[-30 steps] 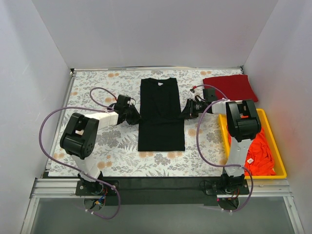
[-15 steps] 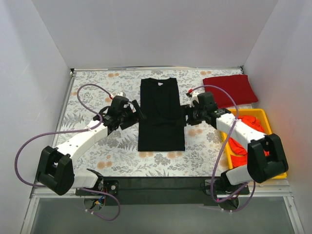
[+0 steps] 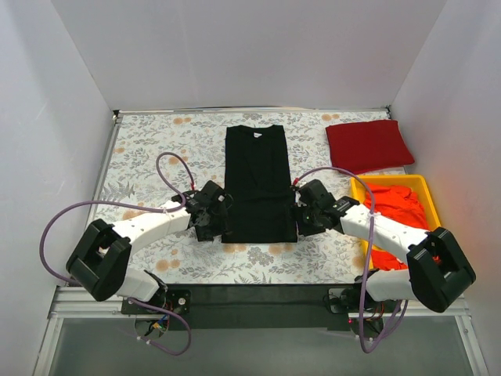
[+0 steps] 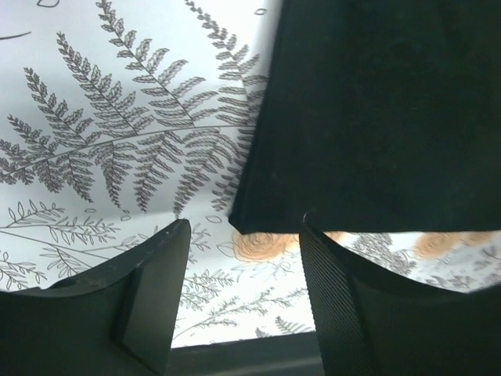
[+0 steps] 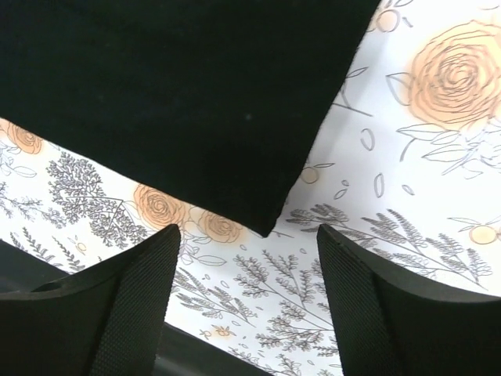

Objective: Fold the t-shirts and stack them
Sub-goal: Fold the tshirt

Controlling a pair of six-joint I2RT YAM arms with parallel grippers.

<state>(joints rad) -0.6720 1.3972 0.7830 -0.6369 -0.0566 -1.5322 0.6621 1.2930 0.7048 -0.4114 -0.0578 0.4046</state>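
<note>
Both tools are spread open and grip nothing. Left tool [image 3: 214,222] sits at the near-left hem corner of the black t-shirt [image 3: 260,184], and the right tool [image 3: 302,218] at its near-right corner. In each wrist view that corner lies between the open fingers [image 4: 153,290] [image 5: 133,301].

The shirt lies flat mid-counter [image 3: 156,149], folded into a long strip, collar at the far end. A mark at the collar is too small to read.

A folded dark red t-shirt [image 3: 368,145] lies far right. The right arm partly hides the orange-red t-shirts [image 3: 399,205] in the yellow bin [image 3: 436,227].
</note>
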